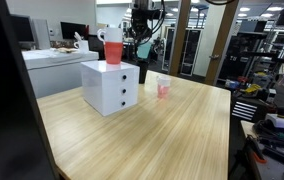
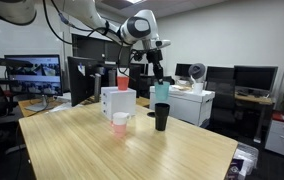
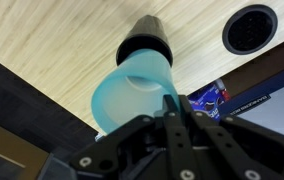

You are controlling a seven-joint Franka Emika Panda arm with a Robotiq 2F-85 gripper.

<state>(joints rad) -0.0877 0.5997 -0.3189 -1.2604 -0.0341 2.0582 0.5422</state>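
Hand [image 2: 159,84] points straight down from the bent arm, fingers pinching the rim of a teal cup [image 2: 161,94]. Directly below the hand, a black cup [image 2: 162,118] stands on the worktop [image 2: 132,152].

A translucent teal plastic cup [image 2: 161,92] hangs upright just over a black plastic cup [image 2: 162,118] standing on the wooden tabletop [image 2: 132,152].

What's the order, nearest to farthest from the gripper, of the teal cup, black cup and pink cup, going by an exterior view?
1. Teal cup: held at the fingertips of the gripper.
2. Black cup: standing on the table, straight below the teal cup.
3. Pink cup: on the table off to the side, by the white drawers.
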